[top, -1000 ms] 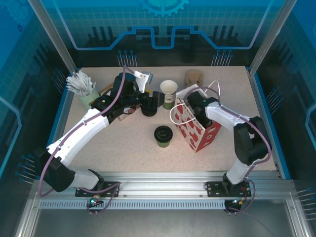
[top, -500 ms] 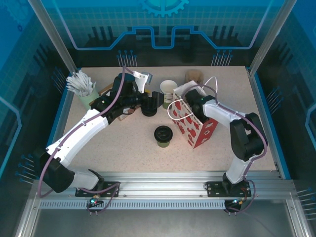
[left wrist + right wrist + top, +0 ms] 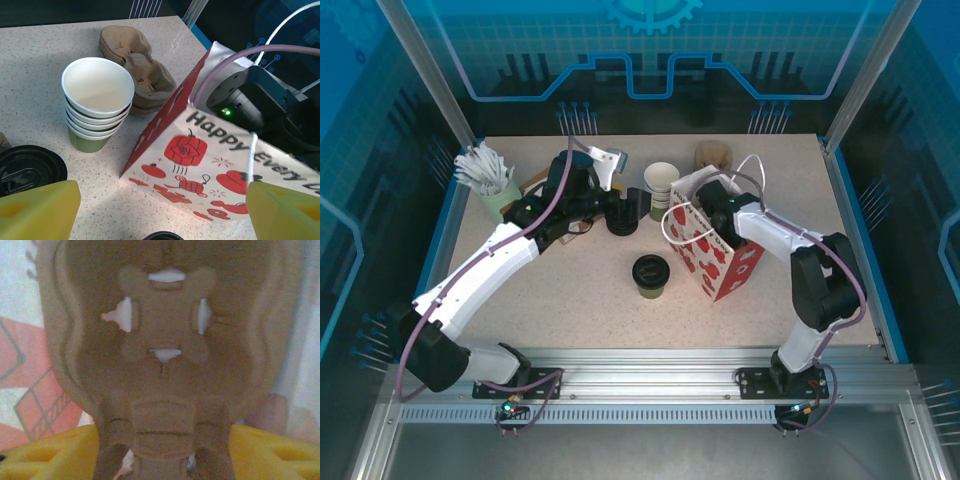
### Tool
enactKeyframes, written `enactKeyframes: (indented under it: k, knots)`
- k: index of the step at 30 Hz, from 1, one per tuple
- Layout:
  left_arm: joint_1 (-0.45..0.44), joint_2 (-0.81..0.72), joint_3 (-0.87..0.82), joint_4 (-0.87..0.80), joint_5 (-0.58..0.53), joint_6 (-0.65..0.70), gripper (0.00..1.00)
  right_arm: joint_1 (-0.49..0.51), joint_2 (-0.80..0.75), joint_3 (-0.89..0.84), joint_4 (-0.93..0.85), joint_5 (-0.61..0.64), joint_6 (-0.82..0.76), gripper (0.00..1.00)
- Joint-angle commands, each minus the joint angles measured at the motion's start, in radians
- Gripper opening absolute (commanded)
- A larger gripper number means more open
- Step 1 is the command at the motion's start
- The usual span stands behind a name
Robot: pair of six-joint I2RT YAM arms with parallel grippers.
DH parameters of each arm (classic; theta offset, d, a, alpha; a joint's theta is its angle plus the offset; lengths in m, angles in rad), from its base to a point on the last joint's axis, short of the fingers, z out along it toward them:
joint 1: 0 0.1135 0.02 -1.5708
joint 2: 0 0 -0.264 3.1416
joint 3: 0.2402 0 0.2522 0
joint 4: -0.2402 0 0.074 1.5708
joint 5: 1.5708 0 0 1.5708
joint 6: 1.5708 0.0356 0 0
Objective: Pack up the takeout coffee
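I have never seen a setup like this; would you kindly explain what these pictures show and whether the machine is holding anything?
These are two white robot arms bolted to the near edge of a speckled table, each ending in a two-finger gripper. One picture is taken from above and behind the arms; the other two come from a camera on each wrist.

On the table stand a small green paper cup with a black lid, a stack of lidless white-rimmed cups, loose black lids, brown pulp cup carriers and a red-and-white paper gift bag.

The left gripper is open and holds nothing. The right gripper reaches into the bag, its yellow fingers on either side of a brown pulp carrier; whether it grips it is unclear.
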State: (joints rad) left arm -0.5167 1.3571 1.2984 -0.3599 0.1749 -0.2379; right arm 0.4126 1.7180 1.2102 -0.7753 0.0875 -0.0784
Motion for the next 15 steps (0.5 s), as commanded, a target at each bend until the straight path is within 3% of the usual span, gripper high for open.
enactKeyframes:
  k: [1, 15]
  knots:
    - [0.010, -0.030, -0.016, 0.013, -0.012, -0.011, 0.88, 0.017, -0.056, 0.047, -0.063, 0.020, -0.004, 0.73]
    - [0.014, -0.044, -0.025, 0.007, -0.023, 0.000, 0.87, 0.016, -0.146, 0.239, -0.207, 0.017, -0.020, 0.75]
